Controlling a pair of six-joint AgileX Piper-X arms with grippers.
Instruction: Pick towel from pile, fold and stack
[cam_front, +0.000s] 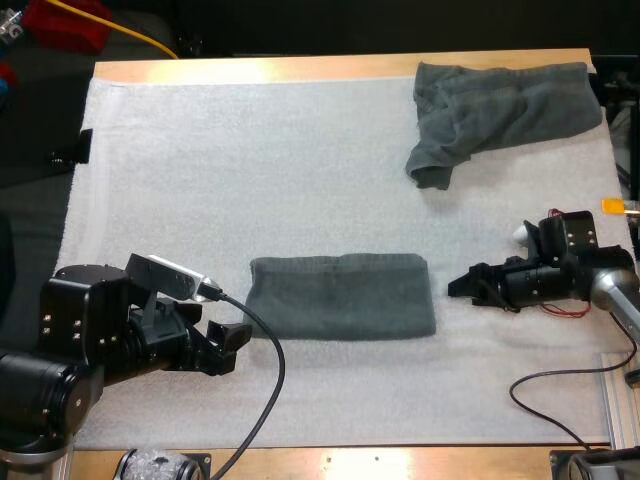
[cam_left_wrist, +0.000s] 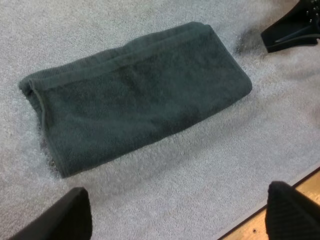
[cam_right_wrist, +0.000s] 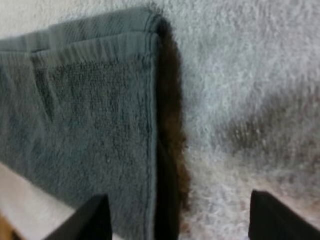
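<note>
grey-green folded towel (cam_front: 341, 296) lies flat, long axis running left-right across the mat (cam_front: 250, 160).

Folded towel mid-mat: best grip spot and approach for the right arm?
The folded towel lies flat; take its right short end, coming in low from the right. Its layered hems face the right gripper, whose open fingers line up with that edge, so one pinch likely catches both layers.

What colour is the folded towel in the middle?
The folded towel is plain dark grey-green, clearest in the left wrist view.
</note>
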